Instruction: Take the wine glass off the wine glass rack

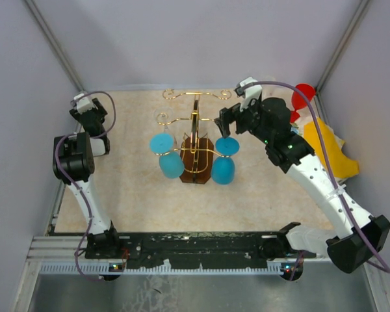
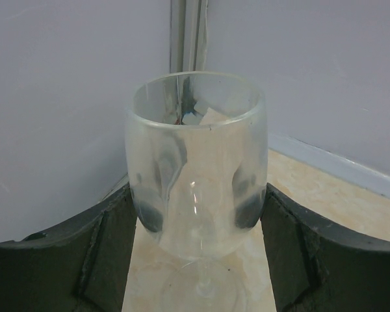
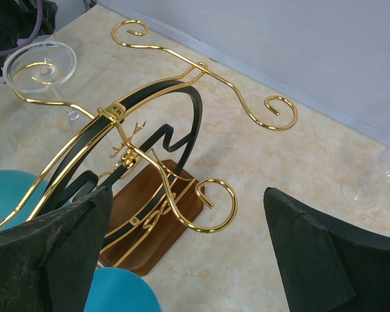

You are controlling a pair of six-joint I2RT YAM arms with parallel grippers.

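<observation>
Clear wine glass (image 2: 195,169) gripped by the left gripper (image 2: 198,201) at the far-left corner of the table (image 1: 136,208), off the rack.

The bowl is clasped between the two dark fingers (image 2: 104,247), which are set fairly wide and pressed against it on both sides; the glass is kept upright, rim up. The right gripper (image 3: 187,195) is spread to its widest and nothing is held in it; it is poised just beside the right side of the wine glass rack (image 1: 196,153), which is stood at the middle of the surface on its brown base (image 3: 175,214). Two blue glasses (image 1: 171,164) are hung bowl-down from the lower arms, one on each side.
</observation>
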